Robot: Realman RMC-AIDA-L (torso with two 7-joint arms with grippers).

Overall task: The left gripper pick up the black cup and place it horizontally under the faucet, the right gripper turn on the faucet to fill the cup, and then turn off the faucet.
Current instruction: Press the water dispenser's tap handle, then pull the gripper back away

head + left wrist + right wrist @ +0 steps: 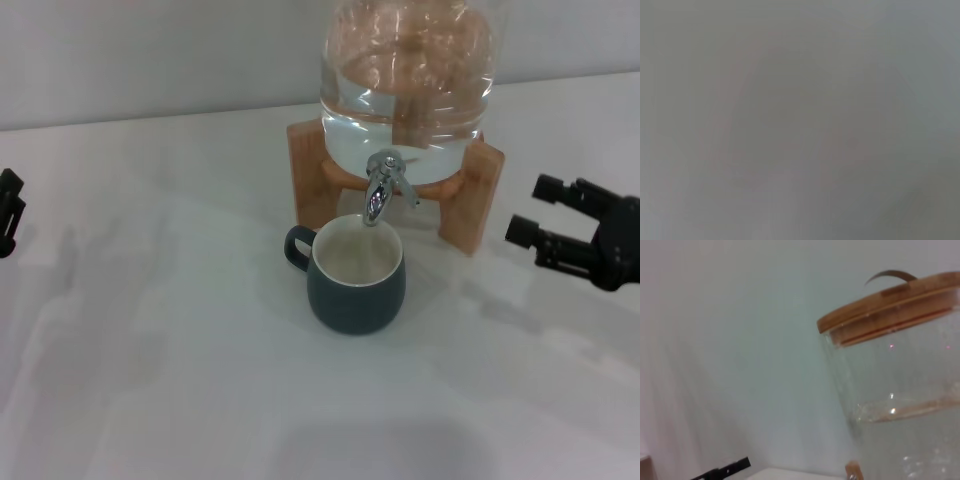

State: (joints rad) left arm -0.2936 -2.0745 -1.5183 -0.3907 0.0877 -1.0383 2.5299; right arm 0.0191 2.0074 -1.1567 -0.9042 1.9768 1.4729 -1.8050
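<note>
The black cup (357, 285) stands upright on the white table, its opening right under the faucet (379, 192). Its handle points toward my left. The chrome faucet sticks out of the big glass jar (405, 90), which holds water and rests on a wooden stand (482, 195). My right gripper (536, 211) hovers open and empty to the right of the stand, apart from the faucet. My left gripper (8, 212) is at the far left edge, well away from the cup. The right wrist view shows the jar (900, 405) and its wooden lid (890, 310). The left wrist view shows only blank grey.
The white table (180, 350) stretches around the cup, with a pale wall behind the jar. A thin black part (722, 471) shows low in the right wrist view.
</note>
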